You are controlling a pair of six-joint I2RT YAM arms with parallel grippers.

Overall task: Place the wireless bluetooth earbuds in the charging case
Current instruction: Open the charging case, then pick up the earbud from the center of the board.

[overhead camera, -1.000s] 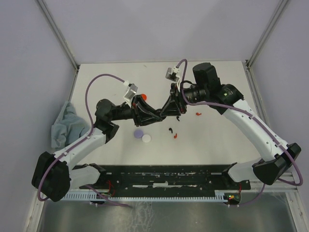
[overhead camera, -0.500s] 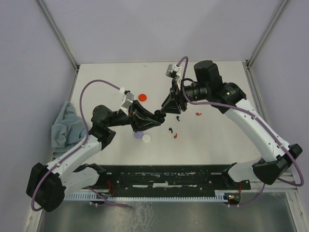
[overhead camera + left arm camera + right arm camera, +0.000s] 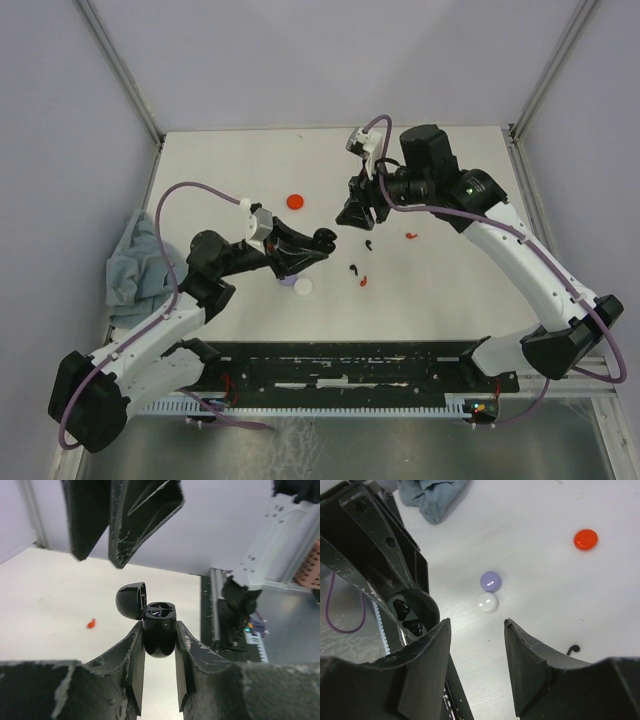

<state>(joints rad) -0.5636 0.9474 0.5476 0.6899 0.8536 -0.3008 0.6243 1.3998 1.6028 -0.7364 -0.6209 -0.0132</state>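
1. My left gripper (image 3: 318, 240) is clamped tight on the black charging case (image 3: 160, 636), one finger pressed against each side of it.
2. I hold the case up off the table (image 3: 450, 290), near the middle of the scene, with its open top facing upward.
3. The lid (image 3: 131, 600) is hinged open and tipped back to one side of the case.
4. In the right wrist view, two dark glossy shapes sit in the case's wells. I cannot tell for sure whether they are earbuds.
5. My right gripper (image 3: 476, 625) is partly open with nothing between its fingers. It hangs in the air just to the far right of the case, not touching it.
6. A black earbud (image 3: 353, 268) and a red earbud (image 3: 363, 281) lie close together on the table, to the right of the case.
7. A second red earbud (image 3: 411, 236) lies farther right, and another small black earbud (image 3: 368, 244) lies on the table below my right gripper.
8. A red disc (image 3: 294, 201) sits toward the far side. A white disc (image 3: 303, 287) and a lavender disc (image 3: 490, 581) lie just beside each other, under my left gripper in the top view.
9. A crumpled blue-grey cloth (image 3: 135, 262) lies at the left edge of the table.
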